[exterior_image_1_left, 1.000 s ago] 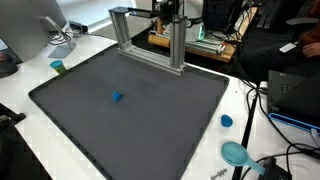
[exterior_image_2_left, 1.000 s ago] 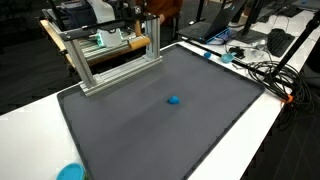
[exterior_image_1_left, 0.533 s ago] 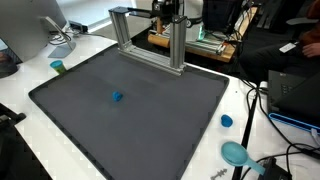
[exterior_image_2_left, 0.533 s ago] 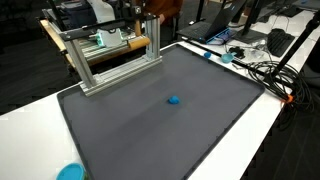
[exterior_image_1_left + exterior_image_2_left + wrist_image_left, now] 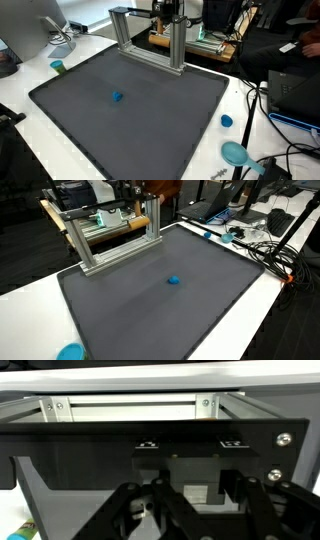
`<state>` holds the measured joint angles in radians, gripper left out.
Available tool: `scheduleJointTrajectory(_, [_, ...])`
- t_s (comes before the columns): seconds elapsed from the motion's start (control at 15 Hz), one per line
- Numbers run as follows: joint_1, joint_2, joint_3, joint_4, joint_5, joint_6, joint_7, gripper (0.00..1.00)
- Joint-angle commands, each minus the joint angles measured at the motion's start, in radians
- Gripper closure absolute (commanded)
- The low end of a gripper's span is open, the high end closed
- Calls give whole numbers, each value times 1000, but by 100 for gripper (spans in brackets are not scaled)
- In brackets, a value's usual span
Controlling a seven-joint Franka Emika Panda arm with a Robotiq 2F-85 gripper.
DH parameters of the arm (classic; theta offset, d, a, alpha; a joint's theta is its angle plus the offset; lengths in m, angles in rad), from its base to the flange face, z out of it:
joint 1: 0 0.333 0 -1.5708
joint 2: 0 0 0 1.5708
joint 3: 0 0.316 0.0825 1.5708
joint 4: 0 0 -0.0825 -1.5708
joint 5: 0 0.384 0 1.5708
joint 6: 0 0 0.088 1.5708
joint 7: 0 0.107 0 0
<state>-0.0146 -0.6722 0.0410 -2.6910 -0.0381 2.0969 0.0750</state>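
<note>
No visible movement since a second ago: gripper (image 5: 166, 11) stays at the top of the aluminium frame (image 5: 178, 47) behind the grey mat (image 5: 160, 125), and whether it is clenched I cannot tell.

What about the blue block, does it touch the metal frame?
Apart: both exterior views show bare mat between the blue block and the metal frame.

No writing, label, brand or number is legible on anything in the wrist or exterior views.
</note>
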Motion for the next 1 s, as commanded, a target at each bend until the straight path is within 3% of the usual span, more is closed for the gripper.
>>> scheduleJointTrajectory(0.0, [36, 17, -54, 41, 63, -66, -79, 48])
scheduleJointTrajectory(0.07, [35, 19, -60, 45, 68, -71, -88, 53])
scheduleJointTrajectory(0.13, [32, 20, -65, 49, 67, -71, -94, 72])
scheduleJointTrajectory(0.2, [31, 22, -70, 52, 66, -73, -101, 78])
scheduleJointTrajectory(0.6, [11, 25, -51, 49, 37, 16, -79, 79])
scheduleJointTrajectory(0.93, [-40, 127, -29, 170, -51, 125, -45, 79])
